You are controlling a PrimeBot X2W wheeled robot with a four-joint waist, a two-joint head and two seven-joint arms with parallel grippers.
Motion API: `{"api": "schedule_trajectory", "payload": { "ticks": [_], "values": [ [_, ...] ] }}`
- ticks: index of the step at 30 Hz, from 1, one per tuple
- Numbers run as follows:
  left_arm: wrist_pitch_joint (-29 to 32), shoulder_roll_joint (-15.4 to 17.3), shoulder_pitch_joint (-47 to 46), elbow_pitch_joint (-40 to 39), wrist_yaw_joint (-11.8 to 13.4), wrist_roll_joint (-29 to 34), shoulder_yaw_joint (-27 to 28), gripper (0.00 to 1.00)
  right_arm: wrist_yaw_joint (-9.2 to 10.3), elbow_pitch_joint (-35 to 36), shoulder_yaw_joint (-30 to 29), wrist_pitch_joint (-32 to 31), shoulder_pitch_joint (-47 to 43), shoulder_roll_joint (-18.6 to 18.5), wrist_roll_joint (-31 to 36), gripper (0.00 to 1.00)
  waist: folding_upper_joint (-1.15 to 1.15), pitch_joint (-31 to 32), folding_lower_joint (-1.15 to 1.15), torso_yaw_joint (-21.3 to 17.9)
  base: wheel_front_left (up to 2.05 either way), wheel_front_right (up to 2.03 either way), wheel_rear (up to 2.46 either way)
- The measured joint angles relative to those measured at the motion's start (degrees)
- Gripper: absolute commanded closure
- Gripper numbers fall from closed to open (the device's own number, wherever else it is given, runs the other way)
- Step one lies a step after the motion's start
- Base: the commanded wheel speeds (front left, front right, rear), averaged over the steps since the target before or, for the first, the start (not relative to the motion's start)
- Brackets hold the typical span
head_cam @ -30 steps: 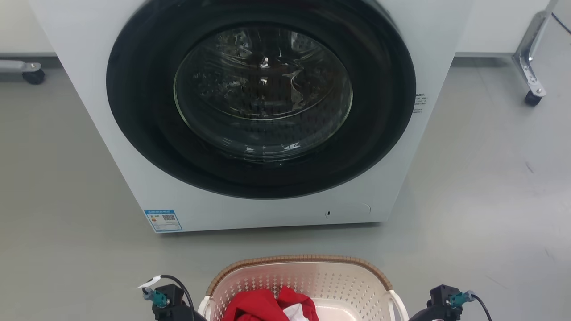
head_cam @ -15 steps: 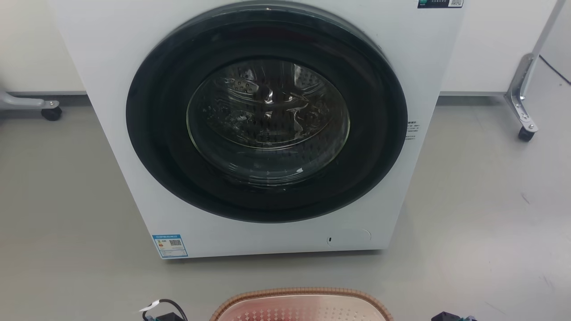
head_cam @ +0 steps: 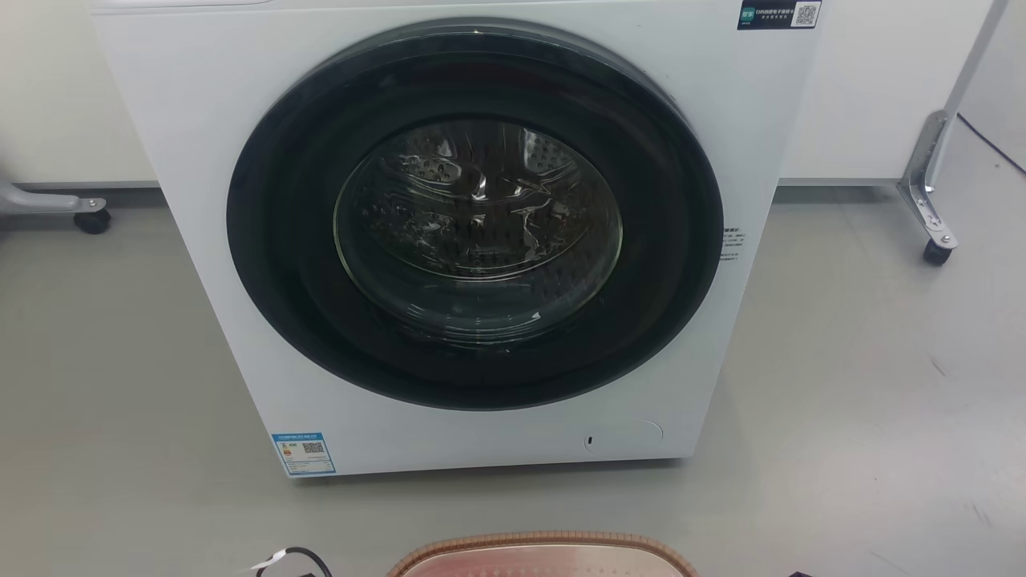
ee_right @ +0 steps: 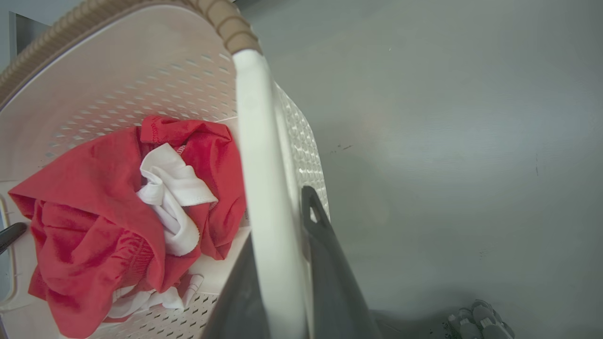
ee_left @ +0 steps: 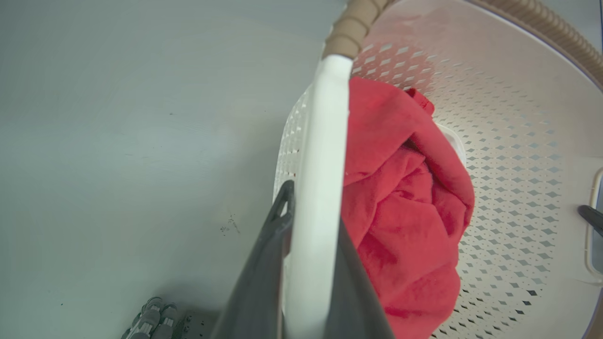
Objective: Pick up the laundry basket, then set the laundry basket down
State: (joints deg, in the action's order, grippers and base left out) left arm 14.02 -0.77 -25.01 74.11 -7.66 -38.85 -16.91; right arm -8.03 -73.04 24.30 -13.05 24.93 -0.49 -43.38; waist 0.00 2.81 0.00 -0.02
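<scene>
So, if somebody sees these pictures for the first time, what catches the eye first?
The white washing machine with its big dark round door stands in the middle of the head view, on the grey floor. In both wrist views, bright red clothes lie in the laundry basket, and the left gripper and the right gripper each clamp a white handle.

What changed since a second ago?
The head camera moved: the picture slid down, so the white front-loading washing machine sits lower and the cream perforated plastic laundry basket barely peeks in. Whether the basket moved, I cannot tell. The door stayed shut. The left pincer and right pincer grip its white handles.
</scene>
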Motion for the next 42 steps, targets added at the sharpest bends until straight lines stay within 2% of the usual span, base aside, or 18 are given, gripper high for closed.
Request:
{"api": "schedule_trajectory", "payload": {
  "ticks": [42],
  "values": [
    [1.48,0.1,0.75,0.02,0.0,-0.99,-0.58,1.0,0.0,-0.3,0.24,-1.01,-0.82,0.0,-1.05,1.0,0.0,-0.44,0.01,0.23,0.0,0.0,0.0]
  ]
}}
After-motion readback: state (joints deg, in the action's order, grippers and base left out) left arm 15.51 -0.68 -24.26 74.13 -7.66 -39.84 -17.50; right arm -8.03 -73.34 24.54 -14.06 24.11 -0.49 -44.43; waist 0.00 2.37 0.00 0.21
